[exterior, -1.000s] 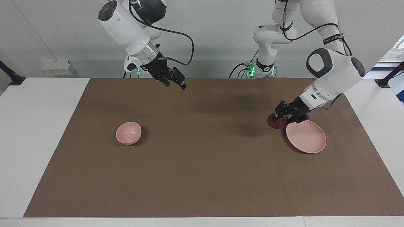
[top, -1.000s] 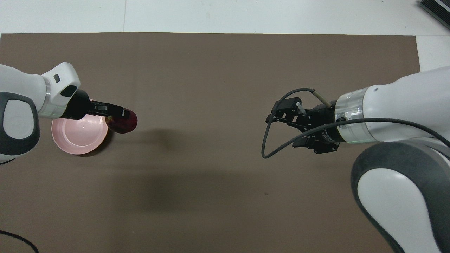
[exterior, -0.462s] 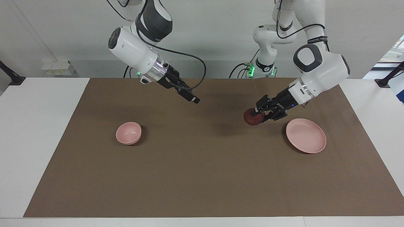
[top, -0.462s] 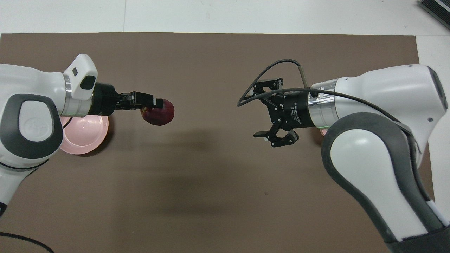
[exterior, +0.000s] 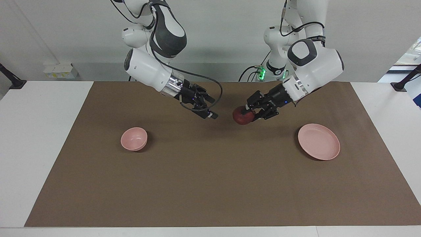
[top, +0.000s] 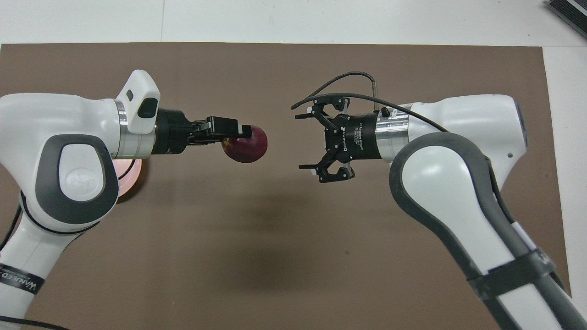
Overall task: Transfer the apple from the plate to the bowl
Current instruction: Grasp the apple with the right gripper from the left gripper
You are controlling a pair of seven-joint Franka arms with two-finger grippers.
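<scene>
- Dark red, the apple hangs in mid-air just above the centre of the facing frame, pinched by the left pincer, over bare brown mat and well clear of the bench.
- The plate lies empty toward the left arm's end, in the middle band of the frame. The bowl sits in the same band toward the right arm's end, well apart from the apple.
- The right pincer is spread wide and points at the apple from near by, over the mat at the upper middle of the frame. I read this as a hand-over about to happen.
- From overhead the left pincer seems to grip the apple past its middle, with the smaller part of the fruit sticking out past the fingertips. A round, smooth fruit held like that could squirt out if I bump it.
- My main worry is timing: if the left pincer lets go before the right pincer has closed, the apple drops and rolls across the mat.
- Second worry: the two sets of fingers could clash if the right pincer comes in on the same axis as the left one's grip.
- Later on, the bowl looks barely wider than the apple, so an off-centre release could tip the bowl or bounce the fruit off its rim.
- Overhead, the right arm hides the bowl, so I would judge that placement from the facing frame.
</scene>
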